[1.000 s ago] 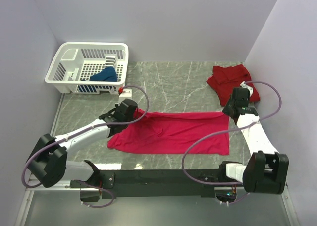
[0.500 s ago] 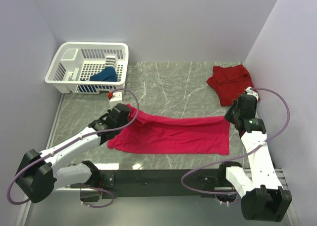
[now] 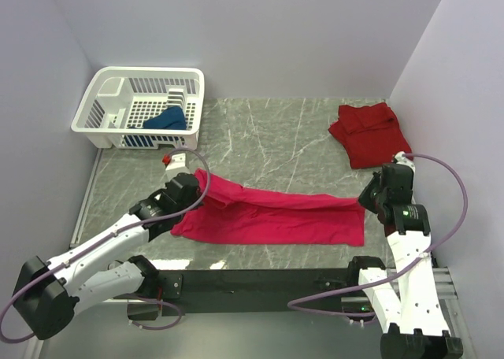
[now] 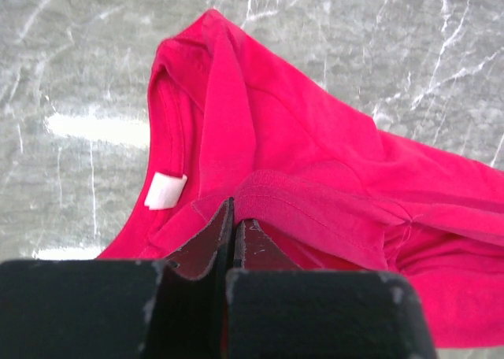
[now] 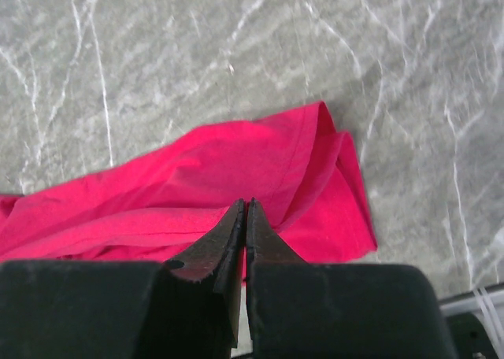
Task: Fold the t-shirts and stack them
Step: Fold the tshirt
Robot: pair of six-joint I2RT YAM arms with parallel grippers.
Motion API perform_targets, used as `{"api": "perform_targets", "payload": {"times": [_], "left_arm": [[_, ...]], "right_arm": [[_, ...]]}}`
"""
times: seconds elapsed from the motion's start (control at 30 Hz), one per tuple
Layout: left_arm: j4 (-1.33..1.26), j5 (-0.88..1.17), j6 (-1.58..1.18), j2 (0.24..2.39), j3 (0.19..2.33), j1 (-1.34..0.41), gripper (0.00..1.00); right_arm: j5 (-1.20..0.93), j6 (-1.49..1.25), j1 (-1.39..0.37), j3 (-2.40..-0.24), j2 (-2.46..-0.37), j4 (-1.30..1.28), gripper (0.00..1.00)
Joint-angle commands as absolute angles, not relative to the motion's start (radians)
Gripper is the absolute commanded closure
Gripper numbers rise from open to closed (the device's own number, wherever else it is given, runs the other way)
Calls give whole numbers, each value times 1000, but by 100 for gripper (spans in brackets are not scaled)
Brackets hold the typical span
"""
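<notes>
The magenta t-shirt (image 3: 276, 217) lies spread left to right across the near middle of the table, its far edge doubled over toward the front. My left gripper (image 3: 197, 189) is shut on the shirt's left far edge; the left wrist view shows the closed jaws (image 4: 235, 215) pinching a cloth fold (image 4: 299, 138) next to a white label (image 4: 164, 190). My right gripper (image 3: 369, 195) is shut on the shirt's right far corner; the right wrist view shows the jaws (image 5: 246, 207) closed on the cloth (image 5: 236, 166). The darker red t-shirt (image 3: 366, 131) lies folded at the back right. The dark blue t-shirt (image 3: 167, 120) sits in the basket.
A white lattice basket (image 3: 110, 87) stands at the back left against the wall. Purple-grey walls close in the left, back and right sides. The marble tabletop (image 3: 276, 138) shows between the basket and the darker red shirt. The black arm mount runs along the near edge.
Both grippers have moved toward the near edge, dragging the magenta shirt's far edge with them. The shirt now looks narrower front to back.
</notes>
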State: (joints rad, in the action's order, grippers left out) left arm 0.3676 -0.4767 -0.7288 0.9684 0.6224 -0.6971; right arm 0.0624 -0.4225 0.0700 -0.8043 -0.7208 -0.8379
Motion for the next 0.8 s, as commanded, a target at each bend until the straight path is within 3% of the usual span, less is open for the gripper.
{"api": "perform_targets", "payload": {"times": [0.0,0.43,0.5,0.57,0.63,0.67,0.77], "left_arm": [[385,-456,-776,925,606,-706,100],[492,-434,-861,802,589,-753,99],[515,-416,-885,761,580,-758,81],[534,-390,-900,721,577,-767,54],[549,-380,-908,655,580,-776,41],[552,-373,-910,635,590,-778,39],[575,-388,-899,598,639,-778,36]], "right_arm": [[86,-433,66,-845,-684,-900,100],[97,-440,66,-861,-629,-980,100],[100,-440,64,-873,-615,-1002,90],[104,-440,64,-888,-588,-1031,73],[107,-440,66,-902,-572,-1049,64],[109,-440,66,-917,-566,-1054,59],[107,-430,66,-948,-574,-1055,57]]}}
